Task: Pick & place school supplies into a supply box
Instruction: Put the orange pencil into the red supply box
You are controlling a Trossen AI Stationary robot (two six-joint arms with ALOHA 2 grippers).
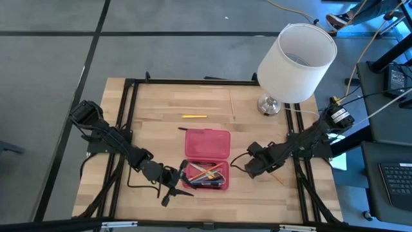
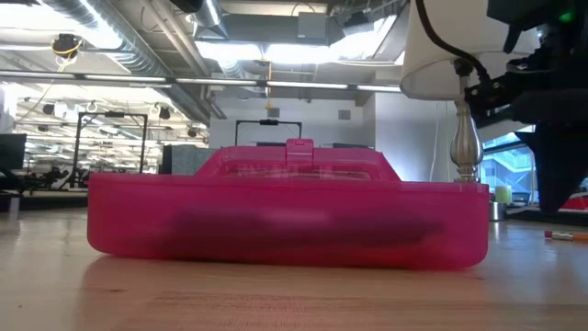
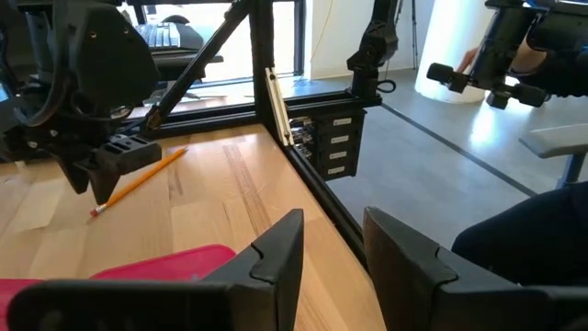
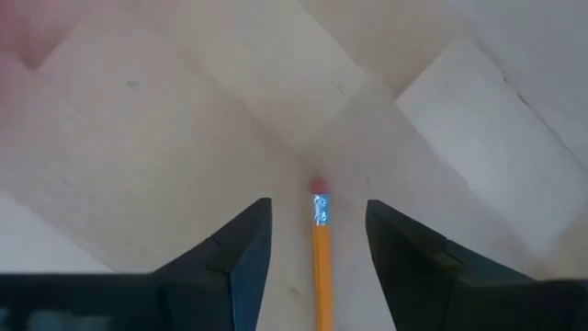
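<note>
Wooden table (image 1: 161,138): pink supply box (image 1: 206,154), lamp (image 1: 293,64), yellow pencil (image 1: 194,116), orange pencil (image 4: 322,267).

you have bare table (image 1: 161,103) across the back left, with only a yellow pencil (image 1: 194,116) lying there, well apart from everything. the lamp (image 1: 293,64) fills the back right corner and its shade overhangs the board, so passing there means going under or around it. the open supply box (image 1: 206,158) sits in the middle front, its raised lid toward the back. the left tool (image 1: 172,187) crowds the box's front left corner. the right tool (image 1: 252,169) sits low just right of the box, fingers spread astride an orange pencil (image 4: 322,267). the black frame (image 1: 193,82) rims the table.
</note>
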